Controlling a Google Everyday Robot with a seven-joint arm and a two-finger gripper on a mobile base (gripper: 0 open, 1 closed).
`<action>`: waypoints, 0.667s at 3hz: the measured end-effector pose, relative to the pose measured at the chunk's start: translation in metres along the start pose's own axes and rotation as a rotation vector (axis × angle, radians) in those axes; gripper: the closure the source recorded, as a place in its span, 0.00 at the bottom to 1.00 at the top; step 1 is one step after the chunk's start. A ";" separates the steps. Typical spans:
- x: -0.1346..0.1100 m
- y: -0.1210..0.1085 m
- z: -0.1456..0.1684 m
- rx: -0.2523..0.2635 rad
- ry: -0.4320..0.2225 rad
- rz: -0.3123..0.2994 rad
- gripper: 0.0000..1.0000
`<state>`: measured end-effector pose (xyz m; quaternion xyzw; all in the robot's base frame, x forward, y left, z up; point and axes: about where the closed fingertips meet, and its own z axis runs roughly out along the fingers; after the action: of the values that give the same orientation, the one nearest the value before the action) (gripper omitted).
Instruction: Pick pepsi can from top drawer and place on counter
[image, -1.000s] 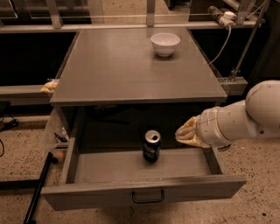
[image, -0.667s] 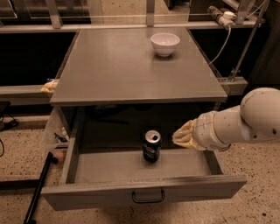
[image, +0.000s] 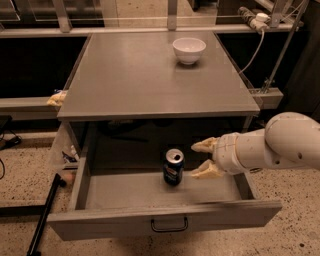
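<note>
While spread, jaws beside one can.

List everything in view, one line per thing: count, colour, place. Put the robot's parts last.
pepsi can: one, dark blue with a silver top, upright in the top drawer near its middle
top drawer: one, grey, pulled open below the counter
handle: one, black, centre of the drawer front
counter: one, grey, above the drawer
bowl: one, white, far right part of the counter
pole: one, black, leaning on the floor left of the drawer
arm: one, white, reaching in from the right
gripper: one, pale, fingers open, at the drawer just right of the can, not touching it
</note>
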<state>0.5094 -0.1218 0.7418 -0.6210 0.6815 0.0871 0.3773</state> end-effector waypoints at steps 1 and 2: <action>0.000 -0.002 0.015 0.004 -0.033 0.015 0.23; 0.000 -0.005 0.033 0.012 -0.069 0.029 0.23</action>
<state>0.5277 -0.1037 0.7200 -0.6053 0.6776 0.1099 0.4029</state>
